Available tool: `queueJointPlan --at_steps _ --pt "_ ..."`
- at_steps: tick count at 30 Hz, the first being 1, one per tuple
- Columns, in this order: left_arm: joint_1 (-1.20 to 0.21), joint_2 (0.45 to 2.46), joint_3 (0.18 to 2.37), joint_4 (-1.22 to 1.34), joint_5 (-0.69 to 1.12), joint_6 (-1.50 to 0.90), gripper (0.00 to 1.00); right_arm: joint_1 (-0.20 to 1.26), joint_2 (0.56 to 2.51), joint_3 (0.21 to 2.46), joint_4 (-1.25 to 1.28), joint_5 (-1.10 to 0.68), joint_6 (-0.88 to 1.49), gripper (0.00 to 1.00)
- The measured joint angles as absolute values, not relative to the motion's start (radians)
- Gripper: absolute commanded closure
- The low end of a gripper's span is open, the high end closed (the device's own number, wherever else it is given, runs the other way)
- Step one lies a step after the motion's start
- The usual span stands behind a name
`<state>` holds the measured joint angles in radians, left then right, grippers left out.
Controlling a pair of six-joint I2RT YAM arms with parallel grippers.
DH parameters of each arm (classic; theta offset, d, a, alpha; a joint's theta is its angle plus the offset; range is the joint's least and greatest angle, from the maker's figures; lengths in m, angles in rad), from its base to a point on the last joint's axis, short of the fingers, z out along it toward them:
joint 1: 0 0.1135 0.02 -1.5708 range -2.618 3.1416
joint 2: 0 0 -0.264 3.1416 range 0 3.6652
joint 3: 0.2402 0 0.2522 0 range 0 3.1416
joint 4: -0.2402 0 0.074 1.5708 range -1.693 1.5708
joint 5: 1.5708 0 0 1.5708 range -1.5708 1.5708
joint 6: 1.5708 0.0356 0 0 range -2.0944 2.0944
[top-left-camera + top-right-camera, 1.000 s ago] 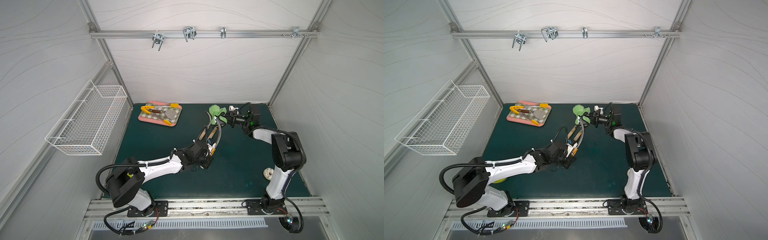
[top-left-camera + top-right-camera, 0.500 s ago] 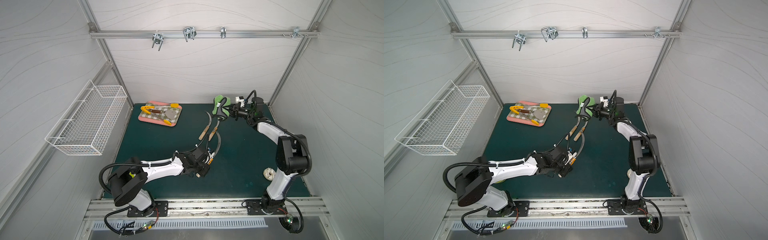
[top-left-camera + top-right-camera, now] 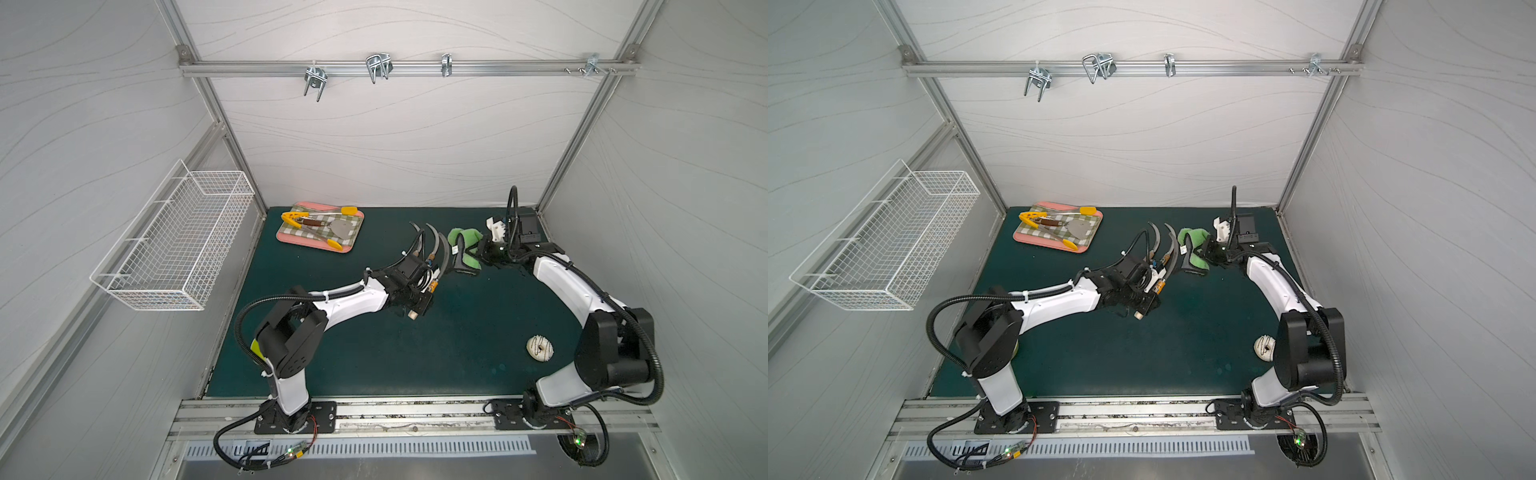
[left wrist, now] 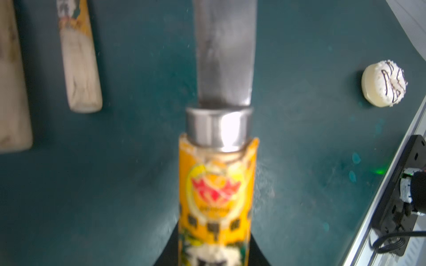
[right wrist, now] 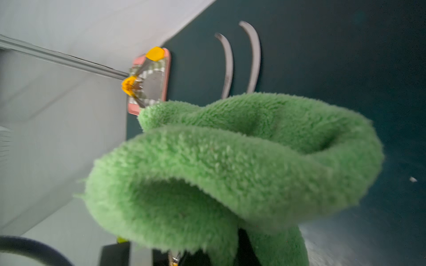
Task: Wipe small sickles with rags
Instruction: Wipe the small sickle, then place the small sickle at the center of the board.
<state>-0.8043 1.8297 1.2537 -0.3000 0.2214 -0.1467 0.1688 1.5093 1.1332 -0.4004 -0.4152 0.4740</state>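
so the left hand (image 3: 422, 298) is clamped on a small sickle (image 4: 217, 184) by its orange-labelled handle, right hand (image 3: 482, 251) squeezed shut on the green rag (image 3: 466, 240) just beside the blade.

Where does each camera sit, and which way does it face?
Top views: high in front, looking down on the mat; left arm and right arm show.
Left wrist: looks along the held sickle, past the doughnut; left gripper barely shows.
Right wrist: looks past the rag to two sickle blades and the tray; a cable shows.
Shared: top views and left wrist show the doughnut.
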Motion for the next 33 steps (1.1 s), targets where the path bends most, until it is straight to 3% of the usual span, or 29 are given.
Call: queueJointPlan --at_steps 13,25,33 --pt "-0.766 2.206 1.732 -0.451 0.270 -0.108 1.00 0.168 1.420 1.016 -0.509 -0.207 0.356 0.91" --pt "-0.735 2.462 2.123 -0.606 0.269 -0.108 1.00 0.168 1.420 0.994 -0.518 -0.166 0.323 0.85" --pt "-0.734 2.538 2.218 -0.680 0.264 -0.109 0.81 0.168 1.420 0.994 -0.517 -0.160 0.321 0.84"
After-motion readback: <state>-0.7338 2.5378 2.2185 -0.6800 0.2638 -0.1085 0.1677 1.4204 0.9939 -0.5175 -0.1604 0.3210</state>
